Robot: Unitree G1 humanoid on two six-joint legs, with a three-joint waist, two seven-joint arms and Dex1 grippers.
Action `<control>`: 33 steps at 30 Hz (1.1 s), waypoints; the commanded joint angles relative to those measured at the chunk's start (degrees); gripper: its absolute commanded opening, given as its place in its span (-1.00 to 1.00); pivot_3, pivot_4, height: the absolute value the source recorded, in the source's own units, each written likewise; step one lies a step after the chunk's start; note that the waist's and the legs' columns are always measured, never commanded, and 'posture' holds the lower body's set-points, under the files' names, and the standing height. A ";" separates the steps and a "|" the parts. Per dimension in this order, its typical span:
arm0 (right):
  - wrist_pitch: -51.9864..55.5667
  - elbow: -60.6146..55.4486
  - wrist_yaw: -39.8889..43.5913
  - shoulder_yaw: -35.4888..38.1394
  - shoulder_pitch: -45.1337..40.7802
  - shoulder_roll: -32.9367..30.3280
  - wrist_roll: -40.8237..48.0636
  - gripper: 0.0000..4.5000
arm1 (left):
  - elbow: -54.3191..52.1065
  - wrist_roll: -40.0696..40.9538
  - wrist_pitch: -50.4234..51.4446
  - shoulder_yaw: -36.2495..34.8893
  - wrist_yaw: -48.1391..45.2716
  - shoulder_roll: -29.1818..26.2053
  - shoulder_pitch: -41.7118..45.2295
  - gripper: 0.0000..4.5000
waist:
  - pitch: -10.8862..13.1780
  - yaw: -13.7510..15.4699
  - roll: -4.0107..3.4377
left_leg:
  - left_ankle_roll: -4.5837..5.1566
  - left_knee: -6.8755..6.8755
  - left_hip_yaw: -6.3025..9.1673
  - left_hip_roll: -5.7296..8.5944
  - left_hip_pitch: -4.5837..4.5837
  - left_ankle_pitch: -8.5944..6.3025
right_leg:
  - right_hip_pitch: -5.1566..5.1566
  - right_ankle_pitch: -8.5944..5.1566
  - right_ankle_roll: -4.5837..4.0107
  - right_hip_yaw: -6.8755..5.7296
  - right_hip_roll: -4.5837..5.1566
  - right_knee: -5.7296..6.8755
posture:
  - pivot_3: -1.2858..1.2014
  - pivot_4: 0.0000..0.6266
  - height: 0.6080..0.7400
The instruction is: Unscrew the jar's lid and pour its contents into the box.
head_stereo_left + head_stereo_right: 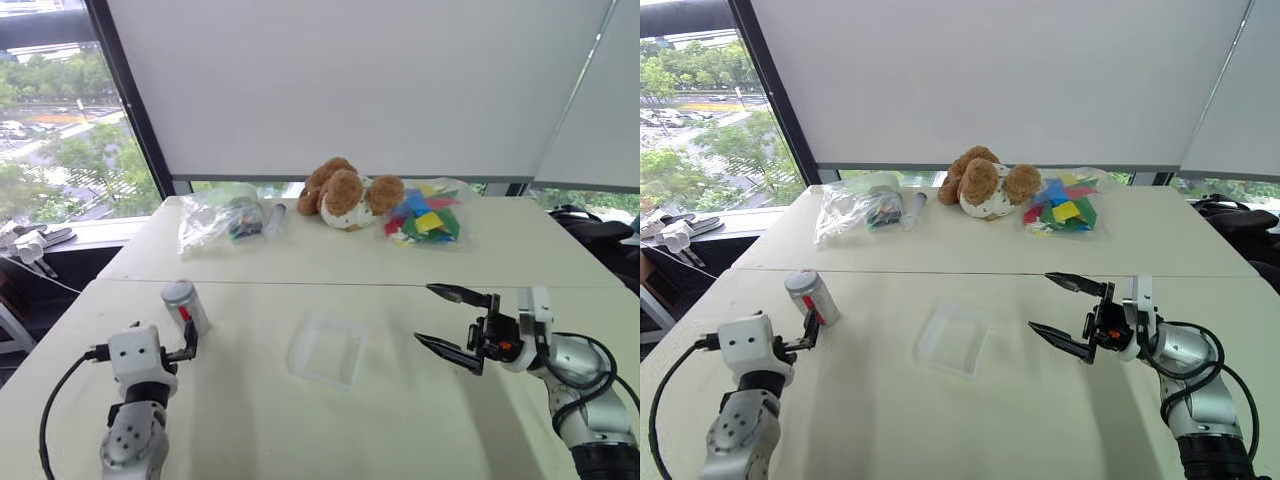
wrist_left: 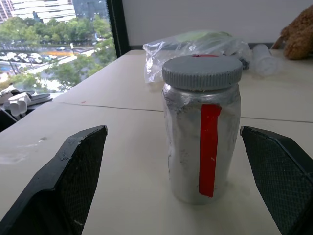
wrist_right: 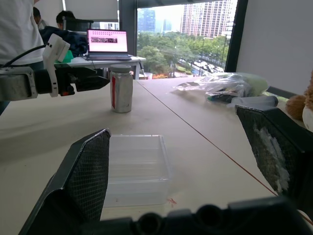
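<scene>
The jar (image 2: 201, 142), silver-grey with a red stripe, stands upright on the table with its grey lid (image 2: 202, 71) screwed on. Its contents are hidden inside. My left gripper (image 1: 186, 342) is open and level, just short of the jar. The jar lines up with the gap between the fingers (image 2: 68, 176) and touches neither one. The clear box (image 1: 328, 350) lies flat at mid-table, to the right of the jar. My right gripper (image 1: 425, 312) hovers open to the right of the box, pointing toward it, with nothing between its fingers.
At the table's far side lie clear plastic bags (image 1: 220, 215), a brown teddy bear (image 1: 345, 193) and a bag of coloured pieces (image 1: 425, 215). A seam (image 1: 350, 284) crosses the tabletop. Beyond the table, a person (image 3: 14, 29) stands by a desk with a laptop (image 3: 106, 41).
</scene>
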State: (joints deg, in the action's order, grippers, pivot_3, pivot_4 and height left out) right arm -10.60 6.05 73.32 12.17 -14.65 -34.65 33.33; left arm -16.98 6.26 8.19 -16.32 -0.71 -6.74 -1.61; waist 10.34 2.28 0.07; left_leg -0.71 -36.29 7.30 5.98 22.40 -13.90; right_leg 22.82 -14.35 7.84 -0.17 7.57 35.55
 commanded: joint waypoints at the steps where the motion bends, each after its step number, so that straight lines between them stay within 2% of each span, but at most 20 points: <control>1: -0.93 -1.68 -0.24 1.30 0.13 0.07 0.57 0.98 | 2.29 -0.07 -0.02 1.15 -0.92 -1.28 2.93 1.00 | 0.00 -0.04 0.00 | 0.00 0.00 0.00 0.00 0.00 0.00 | 0.01 0.00 0.01 0.00 0.00 0.00 | 0.03 -0.52 1.00; 9: -0.98 -1.51 -0.01 1.18 0.19 0.05 0.57 0.98 | 9.57 -0.11 -1.21 0.67 -0.24 -3.17 9.66 1.00 | 0.00 -0.09 0.00 | -0.01 0.07 0.00 -0.02 0.01 0.00 | 0.08 0.02 0.04 0.00 -0.02 0.00 | 0.03 -0.52 1.00; 18: -1.59 -0.90 -0.84 1.95 0.56 -0.33 0.31 0.98 | 15.26 -1.79 -3.88 1.41 1.62 -3.66 12.58 1.00 | 0.00 -0.15 0.01 | -0.01 0.05 0.00 0.00 0.01 0.01 | 0.06 0.03 0.06 0.00 -0.01 0.01 | 0.03 -0.52 1.00; 21: -1.91 -0.44 -0.96 2.08 0.33 -0.43 0.26 1.00 | 17.10 -1.00 -4.45 1.07 0.68 -4.27 13.26 0.64 | 0.00 -0.09 0.01 | -0.02 0.05 0.00 0.00 0.01 0.01 | 0.07 0.04 0.07 0.00 -0.01 0.01 | 0.03 -0.52 1.00; 24: -2.24 -0.20 -1.09 2.20 0.31 -0.55 0.21 1.00 | 18.15 0.42 -5.14 0.71 -1.09 -4.83 13.28 -0.01 | 0.00 -0.09 0.01 | -0.02 0.04 0.00 0.00 0.01 0.01 | 0.06 0.04 0.07 0.00 -0.01 0.01 | 0.03 -0.52 1.00; 27: -2.46 -0.33 -1.57 2.35 0.41 -0.53 0.18 1.00 | 17.63 2.53 -6.31 -0.20 -3.63 -5.96 12.87 -0.06 | 0.00 -0.19 0.01 | -0.02 0.05 0.00 0.00 0.01 0.01 | 0.07 0.04 0.08 0.00 -0.01 0.01 | 0.03 -0.52 1.00; 29: -2.09 -1.66 -2.37 2.57 0.85 -0.54 0.38 1.00 | 15.59 7.58 -8.08 -2.04 -10.26 -8.74 12.49 -0.06 | 0.00 -0.19 0.01 | -0.02 0.06 0.01 -0.01 0.01 0.01 | 0.08 0.04 0.08 0.00 -0.01 0.01 | 0.03 -0.52 1.00; 31: -0.49 -4.39 -3.40 2.49 1.56 -0.86 1.07 1.00 | 13.13 13.63 -8.70 -3.85 -18.40 -12.72 12.32 -0.06 | 0.01 -0.31 0.02 | -0.03 0.07 0.00 -0.03 0.01 0.01 | 0.11 0.04 0.07 0.00 -0.02 0.02 | 0.03 -0.52 1.00; 33: 5.13 -10.40 -5.90 1.56 2.24 -2.01 2.79 1.00 | 8.98 22.29 -3.25 -5.02 -28.55 -18.98 12.64 -0.06 | 0.02 -0.43 0.04 | -0.05 0.07 -0.01 -0.05 0.12 0.02 | 0.30 0.04 0.06 0.01 -0.01 0.17 | 0.03 -0.52 1.00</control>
State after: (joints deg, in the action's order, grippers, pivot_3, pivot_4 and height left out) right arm -7.94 1.05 68.94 12.84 -12.03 -35.29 34.04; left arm -2.26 22.60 3.72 -19.02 -22.78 -23.15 9.86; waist 10.37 1.85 0.11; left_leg -0.77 -36.23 7.29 5.93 22.56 -13.87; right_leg 23.24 -14.31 7.89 -0.14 7.58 35.91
